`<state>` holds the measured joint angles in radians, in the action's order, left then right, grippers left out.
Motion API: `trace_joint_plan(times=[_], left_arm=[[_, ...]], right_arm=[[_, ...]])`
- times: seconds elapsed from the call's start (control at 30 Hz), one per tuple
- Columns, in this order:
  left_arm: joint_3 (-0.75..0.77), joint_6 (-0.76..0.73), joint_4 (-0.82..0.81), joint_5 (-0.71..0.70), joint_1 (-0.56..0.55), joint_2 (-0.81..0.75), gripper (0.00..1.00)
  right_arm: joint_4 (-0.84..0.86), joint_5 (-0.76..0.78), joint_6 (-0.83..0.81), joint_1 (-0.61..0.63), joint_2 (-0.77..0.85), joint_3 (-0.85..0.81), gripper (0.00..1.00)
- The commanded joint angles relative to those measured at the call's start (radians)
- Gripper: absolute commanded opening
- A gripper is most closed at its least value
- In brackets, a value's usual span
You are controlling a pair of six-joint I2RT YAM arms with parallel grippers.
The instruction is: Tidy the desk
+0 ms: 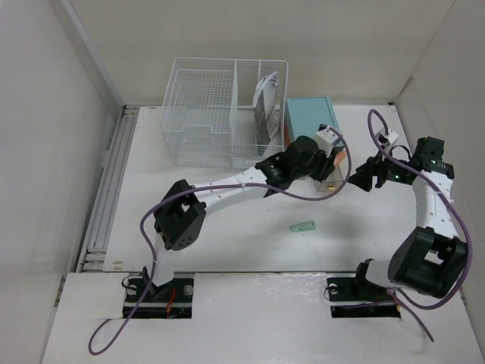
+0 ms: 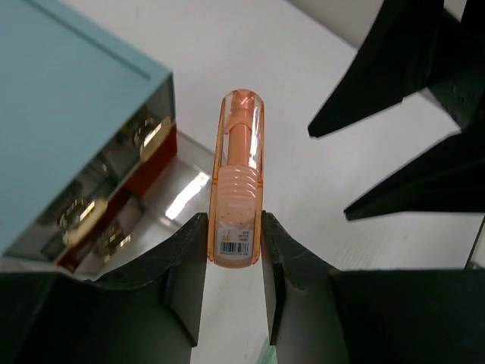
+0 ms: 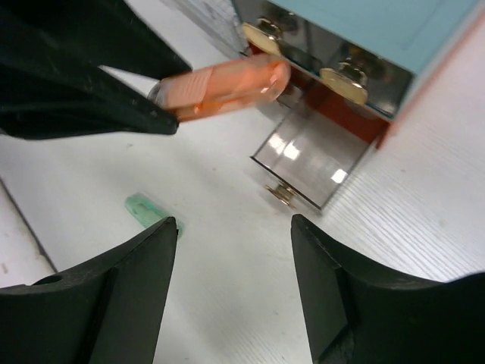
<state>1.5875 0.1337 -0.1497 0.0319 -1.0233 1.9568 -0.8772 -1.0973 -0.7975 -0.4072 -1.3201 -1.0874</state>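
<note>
Overhead, we see the white tabletop (image 1: pixel 227 243) mostly bare. The wire basket (image 1: pixel 220 114) stands at the far edge with a few flat things upright in its right compartment, and the teal-topped drawer box (image 1: pixel 309 115) sits just to its right. The left gripper (image 1: pixel 334 161) reaches far and right to the front of that box. The right gripper (image 1: pixel 356 178) faces it from the right, close by. One small green piece (image 1: pixel 303 226) lies loose on the tabletop, nearer to us and well apart from both grippers.

From the left wrist, we find the gripper clamped on the labelled end of an orange translucent case (image 2: pixel 236 174), which points away from us beside the box. A clear drawer (image 2: pixel 178 193) stands pulled out at the foot of the box, just left of the case. The case is not in the drawer and appears to be held clear of the tabletop.

From the right wrist, our own fingers are spread wide with nothing between them. The drawer looks empty as far as we can see. The tip of the orange case hovers just left of it, near the brass knobs (image 3: pixel 345 76) on the box front.

We judge the tidying well along but not finished. The orange case has to go into the open drawer, the green piece has to be put away, and the drawer probably wants closing.
</note>
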Motion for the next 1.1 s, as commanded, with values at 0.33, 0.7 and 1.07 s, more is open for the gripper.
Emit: trace_joint_plan(times=[0.33,0.7,1.07], left_arm=[[0.353,0.023,0.127,0.082,0.048,0.254,0.0],[0.384,0.023,0.127,0.079,0.066,0.329,0.18],[0.339,0.032,0.104,0.102,0.066,0.254,0.56]], right_arm=[[-0.02,0.014,-0.06,-0.145,0.156,-0.005,0.67],[-0.115,0.005,-0.163,-0.163,0.085,-0.023,0.67],[-0.239,-0.029,-0.346,-0.163,0.075,-0.043,0.71]])
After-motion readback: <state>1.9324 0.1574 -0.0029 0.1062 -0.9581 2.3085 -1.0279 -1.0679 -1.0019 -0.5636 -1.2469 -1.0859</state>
